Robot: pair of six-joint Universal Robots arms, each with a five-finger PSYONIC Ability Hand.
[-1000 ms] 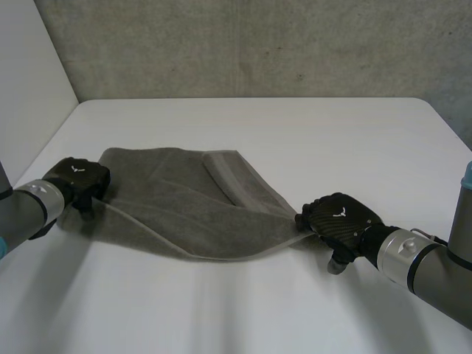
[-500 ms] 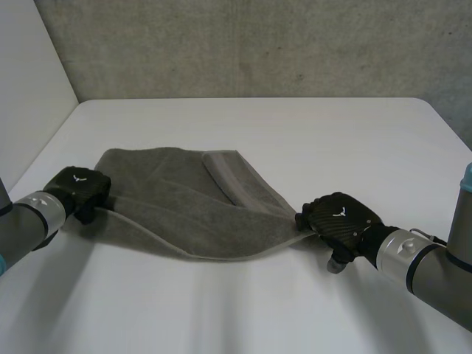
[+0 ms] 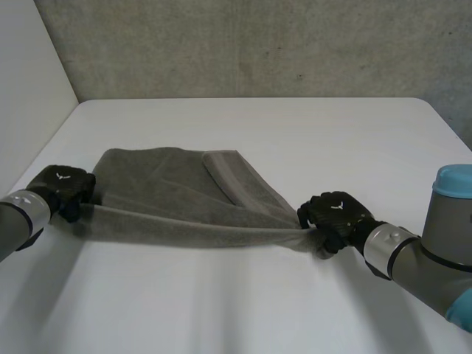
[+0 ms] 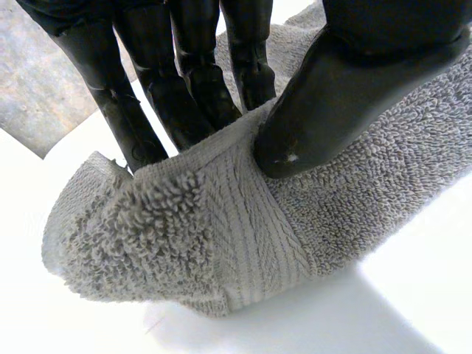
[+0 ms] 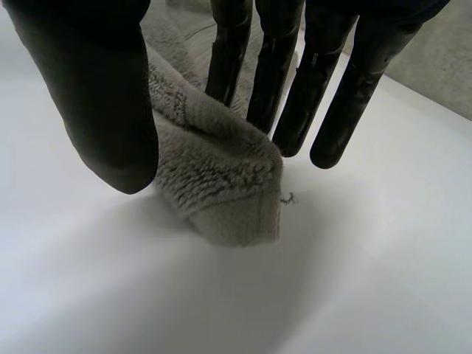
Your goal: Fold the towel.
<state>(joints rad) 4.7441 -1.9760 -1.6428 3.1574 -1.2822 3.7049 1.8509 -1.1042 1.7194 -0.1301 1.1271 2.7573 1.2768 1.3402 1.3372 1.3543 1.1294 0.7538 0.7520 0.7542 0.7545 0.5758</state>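
Towel (image 3: 169, 199): was grey terry cloth, rough looped pile, with one flat ribbed band (image 4: 251, 243).
Left hand (image 3: 63, 188), right hand (image 3: 335, 214): were black, smooth, dull-sheened, plastic-like.
Table (image 3: 295, 133): was white, smooth, matt.
Wall (image 3: 258, 44): looked grey, rough, concrete-like.

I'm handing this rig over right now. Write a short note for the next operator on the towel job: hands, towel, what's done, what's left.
Left hand: shut on the towel, pinching its near left corner between thumb and fingers.
Right hand: shut on the towel, pinching its near right corner.
Towel: grey, on the white table. Its near edge is stretched between the hands, the far part lies flat, and one band toward the right side is turned over on itself.
Done: both near corners gripped.
Left: probably carry the near edge over to the far edge, lay it down and let go.
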